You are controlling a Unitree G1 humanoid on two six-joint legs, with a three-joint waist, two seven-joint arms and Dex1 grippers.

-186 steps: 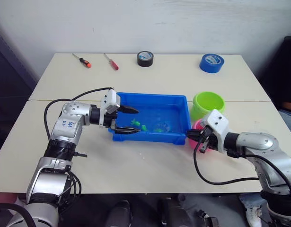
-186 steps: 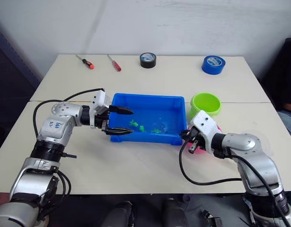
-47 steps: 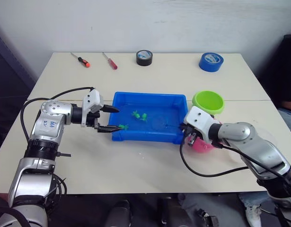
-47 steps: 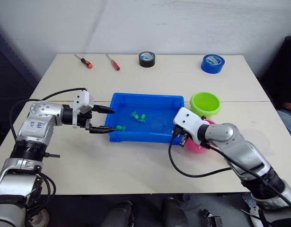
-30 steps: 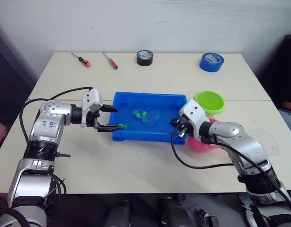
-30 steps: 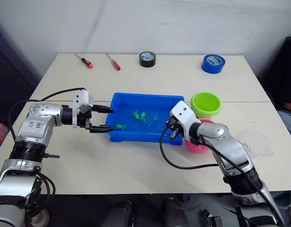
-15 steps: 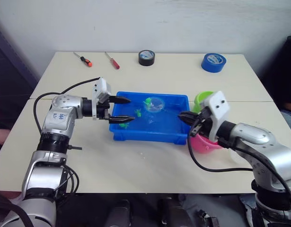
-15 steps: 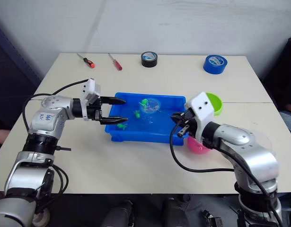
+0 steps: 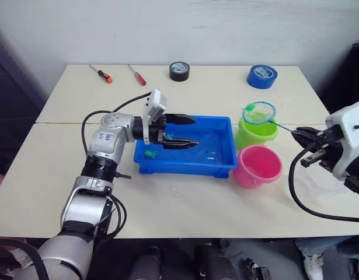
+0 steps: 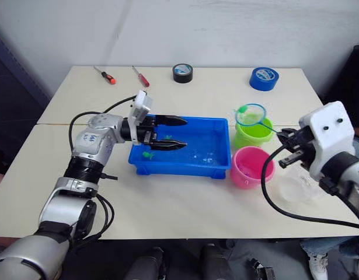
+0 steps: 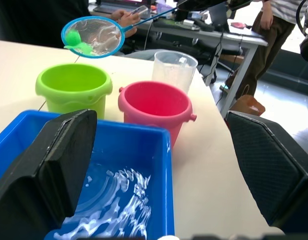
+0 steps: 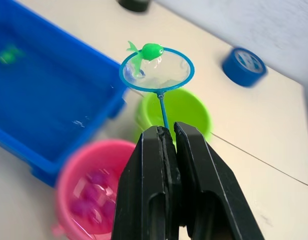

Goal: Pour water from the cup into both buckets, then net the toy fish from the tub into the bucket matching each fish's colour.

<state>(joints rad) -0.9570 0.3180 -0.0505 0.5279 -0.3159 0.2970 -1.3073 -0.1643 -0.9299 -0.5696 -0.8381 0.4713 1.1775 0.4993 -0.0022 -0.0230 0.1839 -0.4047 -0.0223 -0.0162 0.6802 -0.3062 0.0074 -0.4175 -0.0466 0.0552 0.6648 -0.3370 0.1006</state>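
We have the net (image 9: 259, 112) held by its thin handle in the right tool (image 9: 305, 137), whose fingers are pinched tight on it at the right edge of the frame. The blue hoop hangs over the lime green bucket (image 9: 256, 132), right of centre, and a green toy fish (image 12: 149, 50) sits on the hoop's far rim rather than deep in the mesh.

That perch is our main worry. As we judge it, any jolt or hasty tilt could tip the fish off the outer side of the hoop, so it lands on the desk (image 9: 214, 93) behind the bucket instead of in it. A swing toward the lower right could drop it into the pink bucket (image 9: 258, 166), which would be the wrong colour.

The handle is long and thin, so we expect the hoop to wobble as the wrist turns.

The left tool (image 9: 182, 131) hovers wide open and empty over the blue tub (image 9: 185, 168) at centre, where another green fish (image 9: 149, 154) lies near the left end. The clear cup (image 11: 174, 70) stands beside the pink bucket.
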